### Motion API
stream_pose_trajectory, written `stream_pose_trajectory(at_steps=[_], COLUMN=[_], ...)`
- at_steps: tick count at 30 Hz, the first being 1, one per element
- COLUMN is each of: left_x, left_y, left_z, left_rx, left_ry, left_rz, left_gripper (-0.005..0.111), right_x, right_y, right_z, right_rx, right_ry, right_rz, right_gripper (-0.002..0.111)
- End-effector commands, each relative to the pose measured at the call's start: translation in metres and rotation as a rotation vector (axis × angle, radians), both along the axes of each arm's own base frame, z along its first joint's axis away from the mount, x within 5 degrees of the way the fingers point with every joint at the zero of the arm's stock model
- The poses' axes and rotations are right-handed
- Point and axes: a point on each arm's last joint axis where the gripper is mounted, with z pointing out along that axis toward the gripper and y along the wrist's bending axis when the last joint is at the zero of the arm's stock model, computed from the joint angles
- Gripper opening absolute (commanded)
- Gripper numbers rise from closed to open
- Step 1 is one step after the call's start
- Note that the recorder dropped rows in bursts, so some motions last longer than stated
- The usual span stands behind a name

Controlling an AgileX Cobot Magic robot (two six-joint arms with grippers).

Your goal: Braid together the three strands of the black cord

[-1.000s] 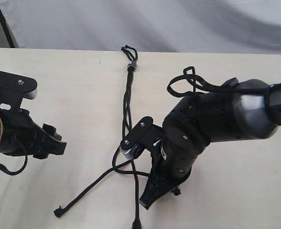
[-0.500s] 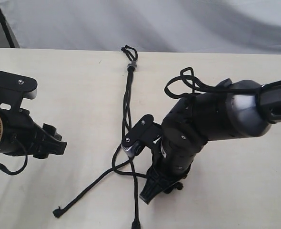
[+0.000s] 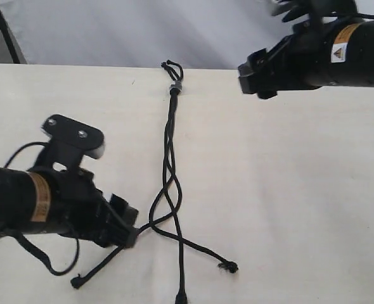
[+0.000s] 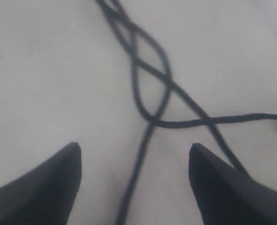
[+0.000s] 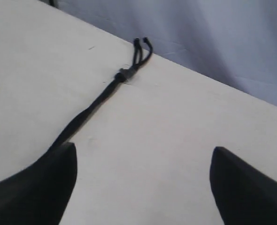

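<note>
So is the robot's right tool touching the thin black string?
Apart. The exterior view shows the right tool off to one side, with bare pale tabletop between it and the thin black woven cord.

This looks like a robot lab, a place where people try out machines. Two big black robot arms reach over one table. The left arm [image 3: 22, 202] comes in from the left edge, and the right arm [image 3: 314, 57] is up by the far right corner. Each arm has a sticker on it, like the yellow sticker [image 3: 345, 33] on the right arm. The tabletop [image 3: 288, 190] is plain and pale, and the black cord [image 3: 171, 158] lies on it. A grey-white sheet [image 3: 142, 31] hangs behind the far edge. A thin dark pole [image 3: 7, 33] leans by the far left corner.
</note>
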Motion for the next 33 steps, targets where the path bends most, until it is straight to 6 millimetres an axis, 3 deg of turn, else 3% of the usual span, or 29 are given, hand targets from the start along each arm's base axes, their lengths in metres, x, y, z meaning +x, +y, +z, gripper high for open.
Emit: stream_pose_trajectory(at_steps=[1, 6, 9, 13, 16, 18, 22, 27, 33], left_x=[-0.004, -0.008, -0.003, 0.001, 0.001, 0.001, 0.0, 0.002, 0.017], left_y=[-0.05, -0.11, -0.119, -0.124, -0.126, -0.126, -0.125, -0.12, -0.109], left_z=[-0.015, -0.038, -0.045, -0.058, -0.067, -0.071, -0.074, -0.064, -0.042], left_rx=[0.044, 0.196, 0.267, 0.347, 0.357, 0.367, 0.39, 0.5, 0.728], left_ry=[0.11, 0.239, 0.29, 0.338, 0.345, 0.358, 0.361, 0.35, 0.179], left_rz=[-0.086, -0.165, -0.148, -0.136, -0.155, -0.155, -0.188, -0.288, -0.399], left_gripper=[0.062, 0.062, 0.062, 0.062, 0.055, 0.042, 0.001, 0.001, 0.001], right_x=[0.009, 0.01, 0.01, 0.01, 0.01, 0.01, 0.01, 0.01, 0.01], right_y=[-0.032, -0.035, -0.036, -0.036, -0.036, -0.036, -0.036, -0.036, -0.036], right_z=[-0.005, -0.005, -0.005, -0.006, -0.006, -0.006, -0.006, -0.006, -0.006], right_rx=[0.043, 0.053, 0.05, 0.048, 0.048, 0.048, 0.048, 0.048, 0.048], right_ry=[0.004, 0.005, 0.012, 0.016, 0.016, 0.016, 0.017, 0.017, 0.017], right_rz=[-0.132, -0.149, -0.151, -0.152, -0.152, -0.152, -0.152, -0.152, -0.152], right_gripper=[0.073, 0.073, 0.073, 0.073, 0.073, 0.073, 0.073, 0.073, 0.073])
